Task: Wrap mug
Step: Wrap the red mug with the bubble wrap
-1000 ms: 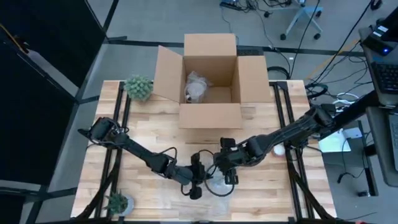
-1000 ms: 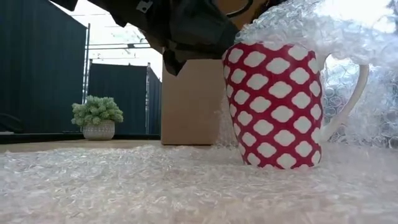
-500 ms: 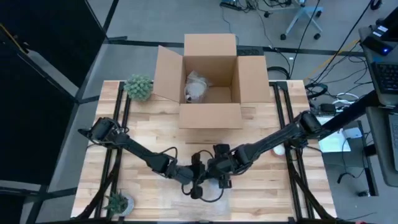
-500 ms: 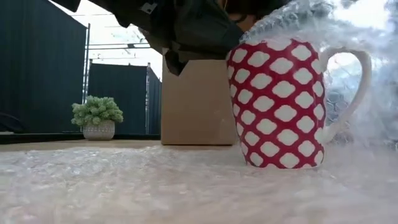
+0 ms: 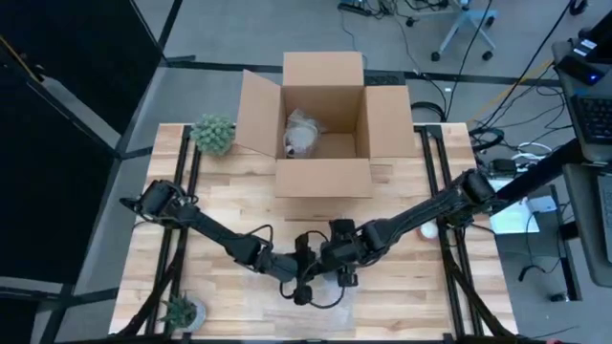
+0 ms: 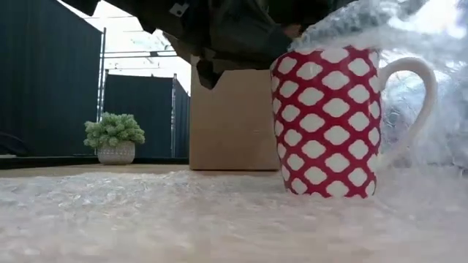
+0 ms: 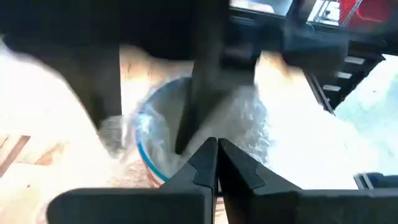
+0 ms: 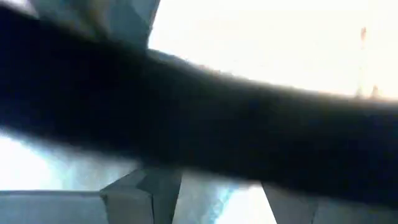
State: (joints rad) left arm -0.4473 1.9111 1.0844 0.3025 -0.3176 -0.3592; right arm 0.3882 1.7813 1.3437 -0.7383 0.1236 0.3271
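Wooden table [image 5: 402, 191], bubble wrap [image 6: 183, 219] spread. Red-white mug [image 6: 327, 120] upright, wrap draped over. Left gripper [image 7: 216, 163] clenched; right gripper [image 5: 337, 266] state unclear.

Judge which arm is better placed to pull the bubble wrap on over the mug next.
Probably the right. In the high view the right gripper sits over the mug, where the bubble wrap drapes the rim. The left gripper is beside it, fingers closed.

Mug [image 6: 327, 120] on bubble wrap [image 6: 183, 219], before box [image 6: 232, 120]
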